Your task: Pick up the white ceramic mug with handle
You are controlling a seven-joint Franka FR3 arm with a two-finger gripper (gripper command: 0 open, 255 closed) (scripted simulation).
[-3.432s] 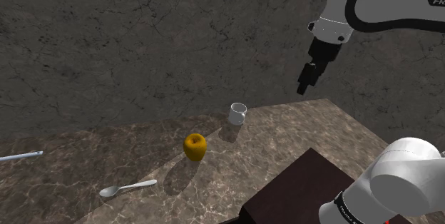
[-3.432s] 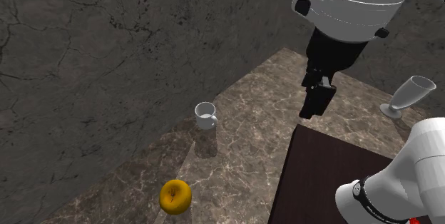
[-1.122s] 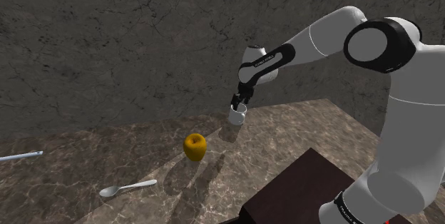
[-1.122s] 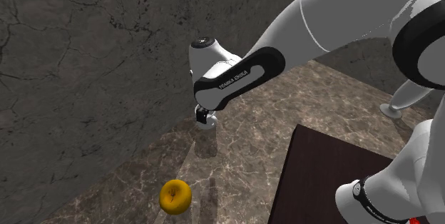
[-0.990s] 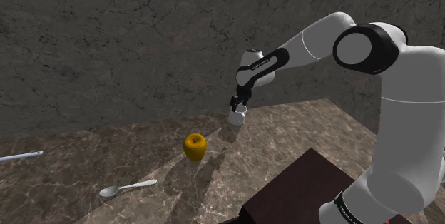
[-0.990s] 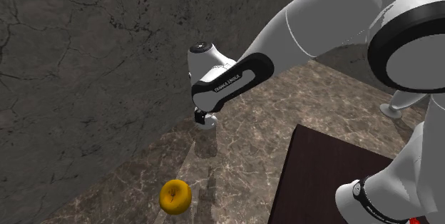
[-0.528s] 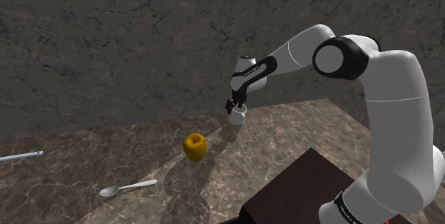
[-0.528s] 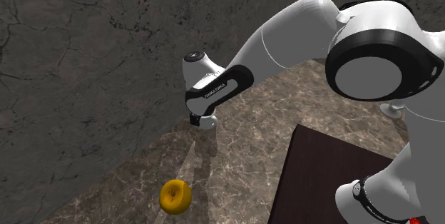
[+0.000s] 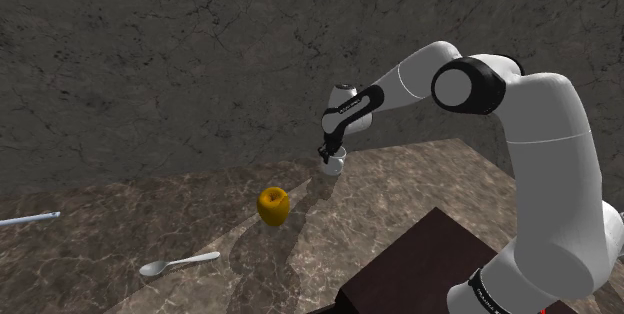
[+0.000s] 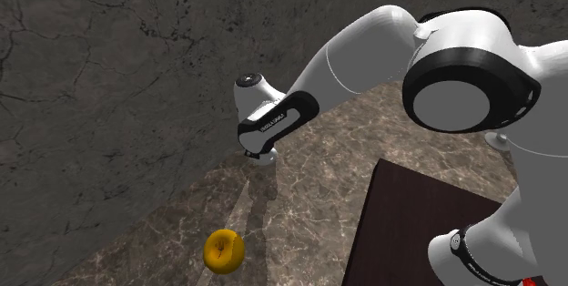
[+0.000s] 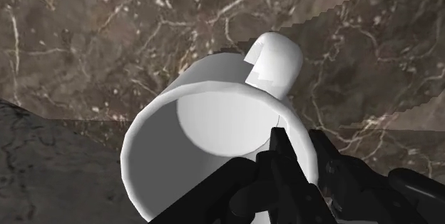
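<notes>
Jaws appear clenched across the wall of the white mug point(image 11: 207, 133), one black finger point(image 11: 279, 151) inside the rim and the other outside it, just beside the handle point(image 11: 277, 62). The gripper point(image 11: 301, 148) comes at it from above. The mug stands upright on the brown marble counter point(image 9: 420, 177), at its far side close to the dark stone wall point(image 9: 150, 62). It is farther off than the yellow apple point(image 9: 273, 205) and to the shoulder view's right of it. A spoon point(image 9: 178, 263) lies nearer, well apart from both. By the look of it the grasp is made and the lift is what remains. The hold is a narrow pinch on one side of the rim, so the mug's weight would hang off-centre. On rising, the mug may swing or turn between the pads, and a smooth wall could let it slide out. A quick upward pull would make that likelier. The stone wall is near, so a tilting mug or the arm point(image 10: 364, 47) might strike it. The apple looks far enough off not to be knocked.
</notes>
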